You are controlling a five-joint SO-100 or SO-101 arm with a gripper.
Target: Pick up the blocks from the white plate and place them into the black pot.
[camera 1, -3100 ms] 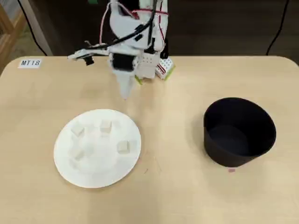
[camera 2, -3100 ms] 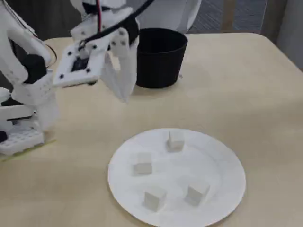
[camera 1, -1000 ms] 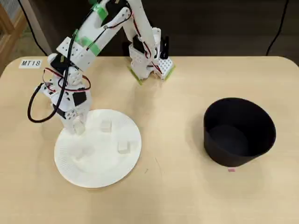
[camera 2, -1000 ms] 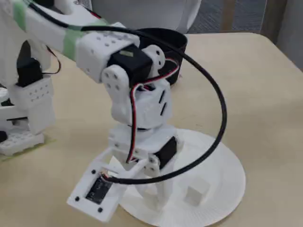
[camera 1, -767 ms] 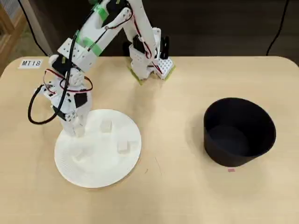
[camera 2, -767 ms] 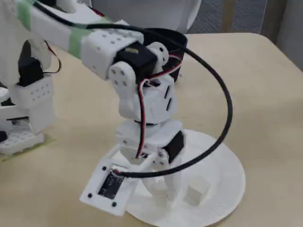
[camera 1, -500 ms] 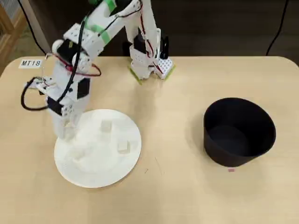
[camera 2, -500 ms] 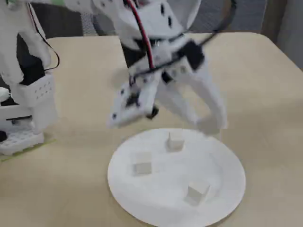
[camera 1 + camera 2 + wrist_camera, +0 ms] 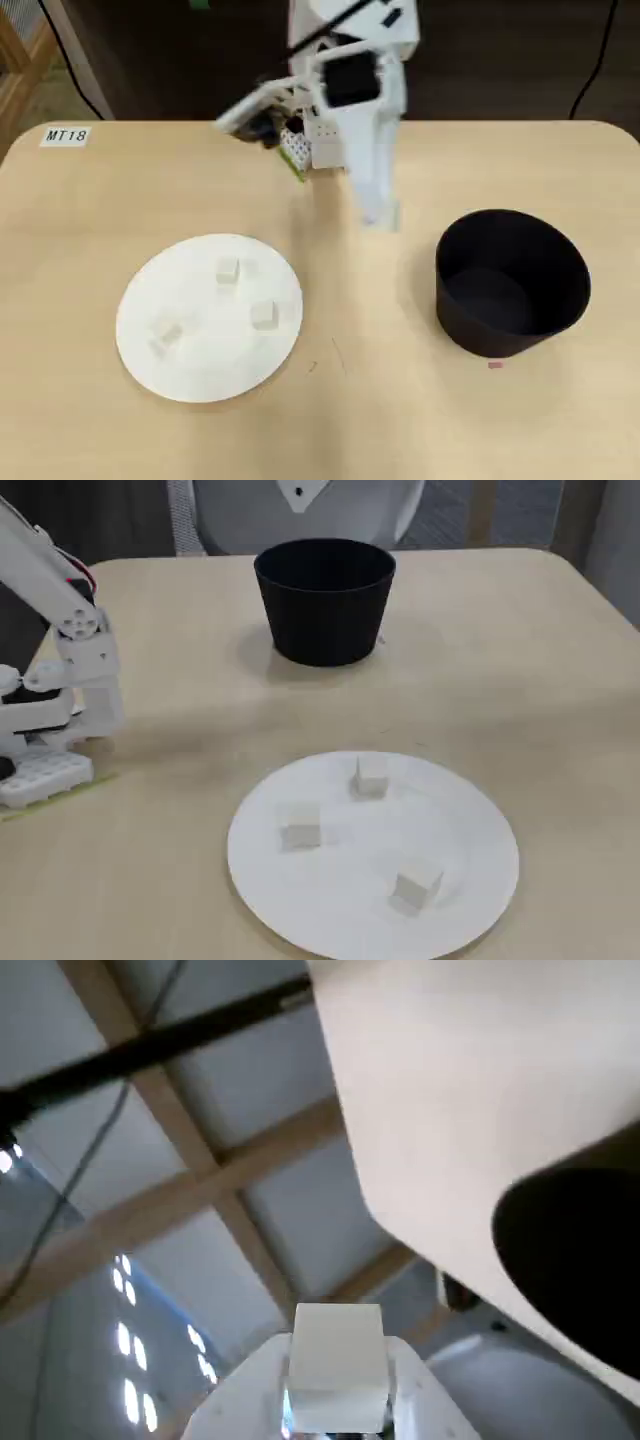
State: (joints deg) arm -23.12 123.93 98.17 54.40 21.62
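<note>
Between its fingertips the gripper (image 9: 338,1415) clamps a pale, matte cube (image 9: 336,1360), sharp-edged and smooth.

Your bench (image 9: 520,660) has a pale wood-look top, smooth with a soft, low sheen. The pot (image 9: 325,600) is black and matt, its walls dull and even, and looks like plastic. The plate (image 9: 470,870) is white and flat-finished, like paper or matt plastic, with no glare. The blocks (image 9: 371,777) on it are cream-white, smooth-faced and matt. The arm (image 9: 350,90) is white hard plastic with a slight gloss. In the wrist view, your tool (image 9: 337,1400) is the same smooth white plastic, closed around one pale matt block (image 9: 338,1360).
</note>
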